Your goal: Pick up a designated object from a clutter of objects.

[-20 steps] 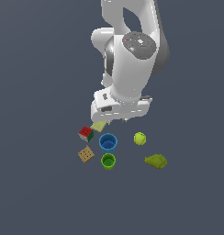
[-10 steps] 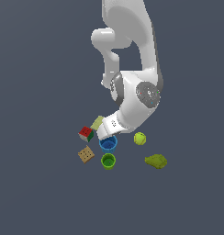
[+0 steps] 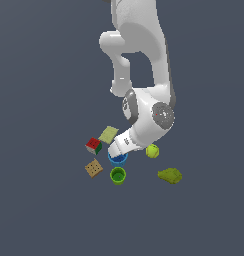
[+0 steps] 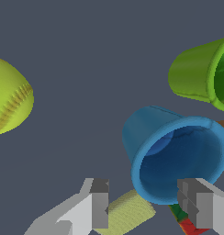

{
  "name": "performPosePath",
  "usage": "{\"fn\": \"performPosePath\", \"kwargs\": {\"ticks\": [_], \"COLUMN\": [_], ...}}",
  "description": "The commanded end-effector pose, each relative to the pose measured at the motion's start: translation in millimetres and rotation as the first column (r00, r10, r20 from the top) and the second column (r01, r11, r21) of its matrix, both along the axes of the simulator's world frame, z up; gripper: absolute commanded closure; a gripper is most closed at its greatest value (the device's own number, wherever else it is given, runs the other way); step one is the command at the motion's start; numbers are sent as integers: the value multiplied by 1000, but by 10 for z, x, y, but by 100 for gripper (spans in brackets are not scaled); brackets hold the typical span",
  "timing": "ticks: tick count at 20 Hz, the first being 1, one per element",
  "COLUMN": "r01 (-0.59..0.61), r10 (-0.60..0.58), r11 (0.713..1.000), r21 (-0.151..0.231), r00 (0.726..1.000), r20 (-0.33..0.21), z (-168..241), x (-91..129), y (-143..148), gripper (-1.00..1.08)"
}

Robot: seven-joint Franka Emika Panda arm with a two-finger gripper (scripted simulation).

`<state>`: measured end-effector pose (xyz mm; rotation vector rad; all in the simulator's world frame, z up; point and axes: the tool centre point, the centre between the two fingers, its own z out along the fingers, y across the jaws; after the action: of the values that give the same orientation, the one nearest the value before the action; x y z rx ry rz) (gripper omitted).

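Observation:
The blue cup (image 3: 118,159) stands upright among the clutter, with the white hand of the arm right over it in the exterior view. Its open mouth shows at the lower right of the wrist view as the blue cup (image 4: 176,156), close to the gripper (image 4: 148,206). The gripper is open; both grey fingers (image 4: 99,202) show, and one of them overlaps the cup's rim. Nothing is held. The smaller green cup (image 3: 118,175) stands just beside the blue one, also seen as the green cup (image 4: 203,75).
Around the cups lie a red-green-white puzzle cube (image 3: 94,146), a tan cracker square (image 3: 94,168), a pale green card (image 3: 108,134), a yellow-green ball (image 3: 152,151) and an olive lumpy piece (image 3: 170,175). The ball (image 4: 10,96) and the card (image 4: 127,212) also show in the wrist view.
The arm has swung down and folded over the clutter; the hand has dropped from above the card to just over the blue cup.

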<state>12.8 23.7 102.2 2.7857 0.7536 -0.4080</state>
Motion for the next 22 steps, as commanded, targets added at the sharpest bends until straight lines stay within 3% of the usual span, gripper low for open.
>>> {"fn": "performPosePath", "kwargs": {"ticks": [1,13,14,22], "r01": [0,-5,-5,-5], "r10": [0,5,5,5], "r11": [1000,1000,1000,1000], "r21": [0,-1,-1,-1], "r00": [1000,1000,1000,1000], "r20": [1,-1,-1,-1], "z": [0,-287,-287,-287], "x": [2,-67,-67,-67], "y": [-2,-86,-86,-86], "gripper": [-20,-20,108,108]}}
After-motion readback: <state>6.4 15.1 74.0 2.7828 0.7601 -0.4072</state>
